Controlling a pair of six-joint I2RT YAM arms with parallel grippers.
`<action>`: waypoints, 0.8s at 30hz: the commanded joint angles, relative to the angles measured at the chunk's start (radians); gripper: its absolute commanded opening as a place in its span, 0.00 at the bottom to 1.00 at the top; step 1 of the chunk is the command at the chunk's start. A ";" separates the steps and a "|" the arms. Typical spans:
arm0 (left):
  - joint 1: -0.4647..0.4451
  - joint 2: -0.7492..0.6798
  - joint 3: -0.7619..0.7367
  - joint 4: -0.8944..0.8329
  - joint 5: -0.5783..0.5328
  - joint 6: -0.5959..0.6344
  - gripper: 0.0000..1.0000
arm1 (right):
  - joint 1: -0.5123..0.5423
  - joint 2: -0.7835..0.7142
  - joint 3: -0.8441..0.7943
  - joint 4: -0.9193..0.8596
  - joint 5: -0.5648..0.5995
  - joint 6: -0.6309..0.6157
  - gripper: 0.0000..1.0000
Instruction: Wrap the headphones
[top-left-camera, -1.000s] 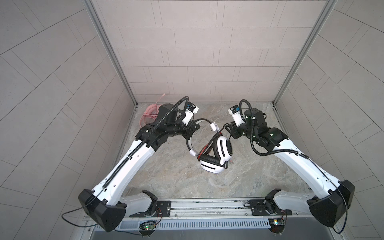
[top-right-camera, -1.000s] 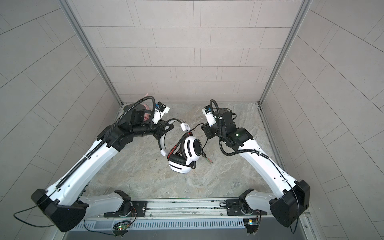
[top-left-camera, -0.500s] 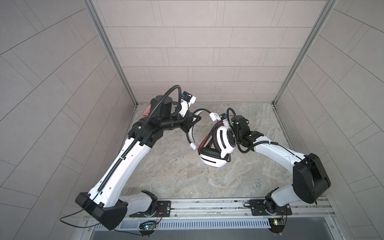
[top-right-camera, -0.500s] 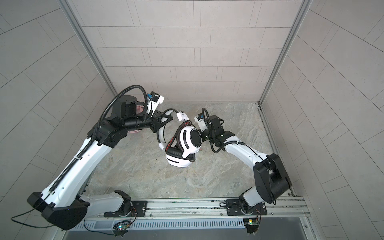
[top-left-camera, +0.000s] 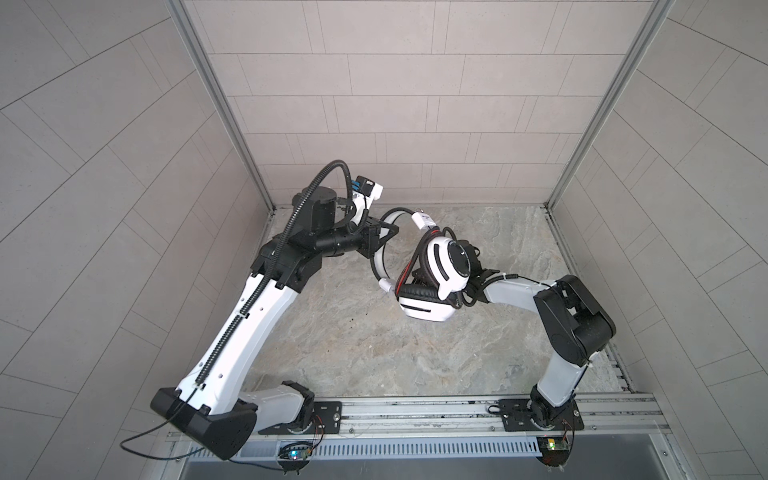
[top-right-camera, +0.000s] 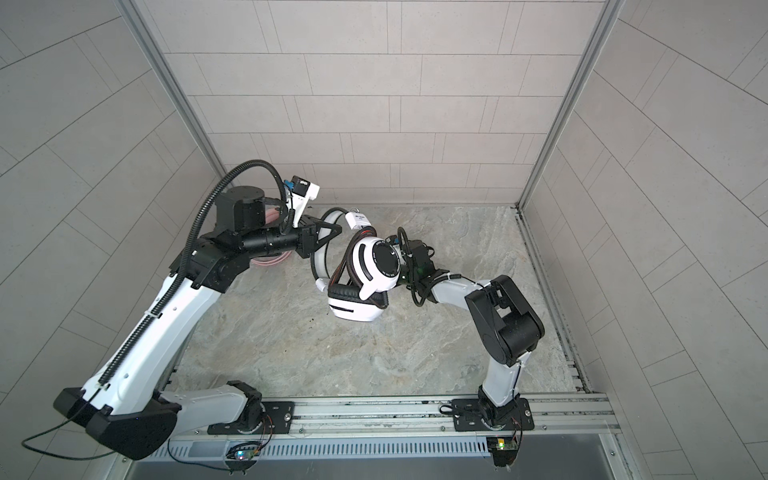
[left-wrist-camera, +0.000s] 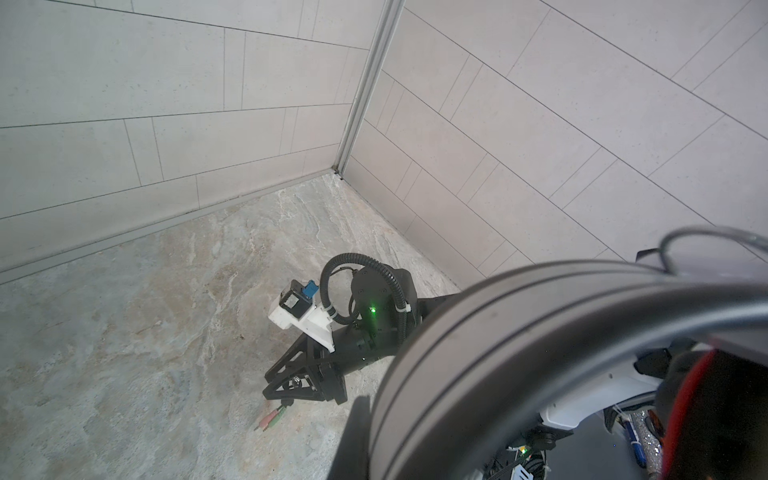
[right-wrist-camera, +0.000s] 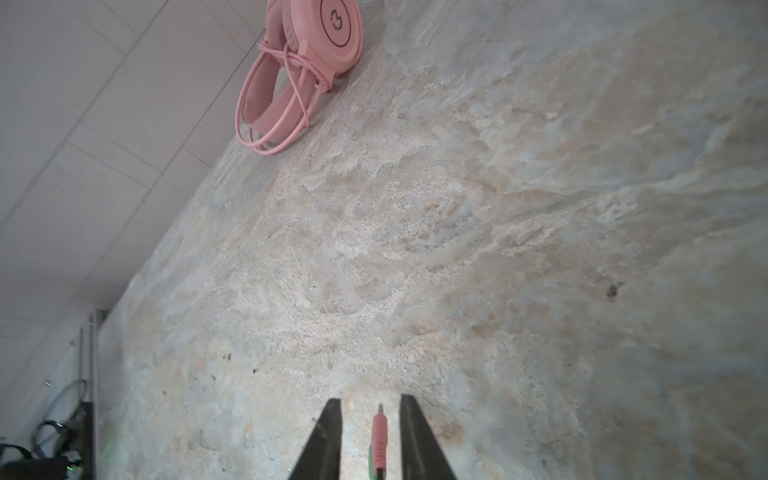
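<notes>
Mid-frame in a top view, my left gripper (top-left-camera: 384, 237) clamps the probably light white-and-black headset (top-left-camera: 451, 266) by its stiff headband (top-left-camera: 376, 264), while my right gripper (right-wrist-camera: 370, 405) grips the cable near its small, likely slippery plugs.

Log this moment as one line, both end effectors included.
left end effector: shut on white-and-black headset headband | right end effector: closed on cable near audio plugs | pink headset: cable wrapped
</notes>
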 joint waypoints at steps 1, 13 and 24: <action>0.038 -0.015 0.020 0.112 0.034 -0.100 0.00 | 0.004 -0.023 -0.028 0.063 -0.016 0.020 0.18; 0.159 0.023 -0.035 0.111 -0.324 -0.381 0.00 | 0.105 -0.267 -0.145 -0.235 0.149 -0.129 0.11; 0.172 0.047 -0.076 0.099 -0.849 -0.505 0.00 | 0.293 -0.515 -0.212 -0.417 0.398 -0.182 0.01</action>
